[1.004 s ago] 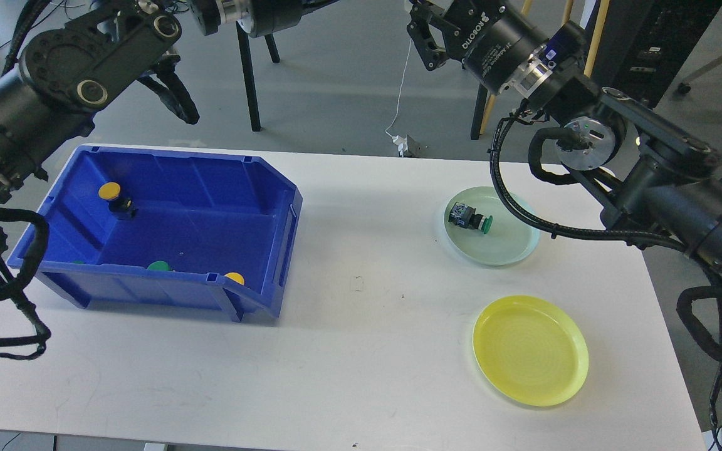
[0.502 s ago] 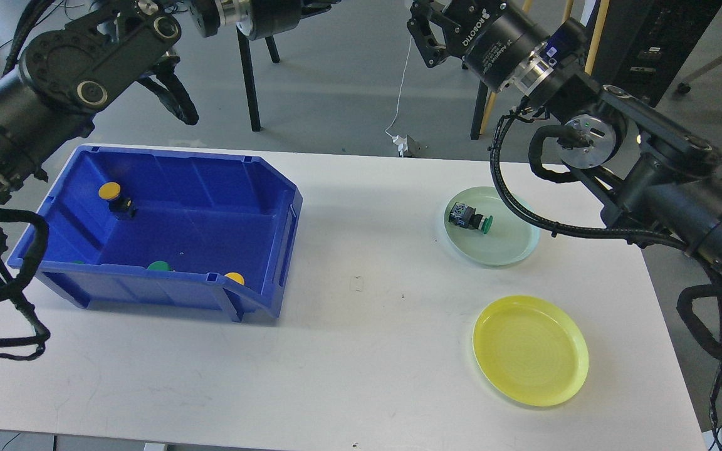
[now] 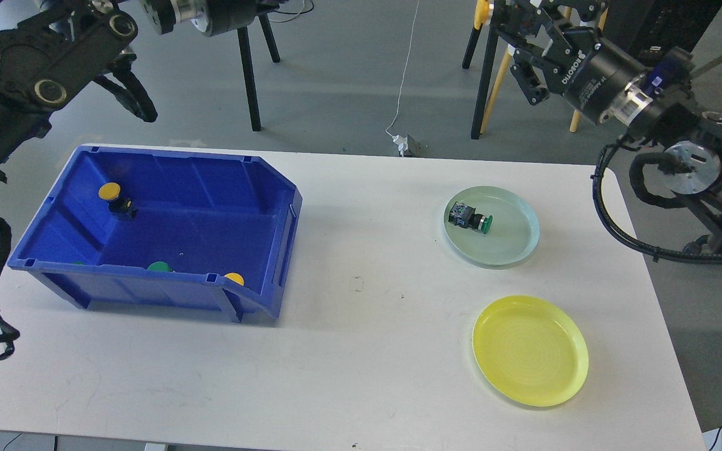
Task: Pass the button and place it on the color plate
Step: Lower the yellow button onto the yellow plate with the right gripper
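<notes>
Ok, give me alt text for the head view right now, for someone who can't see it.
A green-capped button lies on its side in the pale green plate; the yellow plate nearer the robot is empty. A blue bin at left holds more yellow and green buttons, both arms raised off the white table.

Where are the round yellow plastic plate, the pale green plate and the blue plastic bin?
Round yellow plastic plate (image 3: 530,351), head view, on its bare centre.
Pale green round plate (image 3: 511,241), head view, on a bare part of its inner surface.
Blue plastic bin (image 3: 204,219), head view, on a bare part of its floor.
</notes>
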`<state>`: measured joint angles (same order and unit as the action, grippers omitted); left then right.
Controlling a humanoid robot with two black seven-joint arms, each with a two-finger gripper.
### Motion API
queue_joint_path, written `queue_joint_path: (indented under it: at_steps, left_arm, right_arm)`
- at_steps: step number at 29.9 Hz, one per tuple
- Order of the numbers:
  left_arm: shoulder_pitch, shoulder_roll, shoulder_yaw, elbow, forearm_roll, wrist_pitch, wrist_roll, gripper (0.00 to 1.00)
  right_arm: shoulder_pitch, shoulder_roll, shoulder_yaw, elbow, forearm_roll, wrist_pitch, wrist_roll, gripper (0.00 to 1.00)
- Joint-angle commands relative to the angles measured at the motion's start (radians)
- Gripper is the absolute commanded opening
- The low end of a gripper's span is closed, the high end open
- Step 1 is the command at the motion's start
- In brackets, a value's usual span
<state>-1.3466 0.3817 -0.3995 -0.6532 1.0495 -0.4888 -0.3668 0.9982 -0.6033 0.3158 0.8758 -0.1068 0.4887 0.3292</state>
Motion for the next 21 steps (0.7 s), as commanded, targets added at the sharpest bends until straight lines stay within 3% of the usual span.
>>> queue_joint_path:
  at_steps: [1,10,21]
  left_arm:
    - [-0.014,-0.001,-0.010,0.017,-0.005,0.000,-0.008,0.99]
    - [-0.036,-0.021,-0.016,0.029,-0.009,0.000,-0.015,0.99]
    - [-0.042,-0.030,-0.018,0.027,-0.009,0.000,-0.017,0.99]
  right_arm:
    - [-0.090,-0.120,-0.124,0.116,-0.004,0.000,0.001,0.19]
    - [-0.374,-0.283,-0.195,0.344,-0.132,0.000,0.004,0.20]
    - [-0.521,-0.276,-0.201,0.284,-0.200,0.000,0.005,0.27]
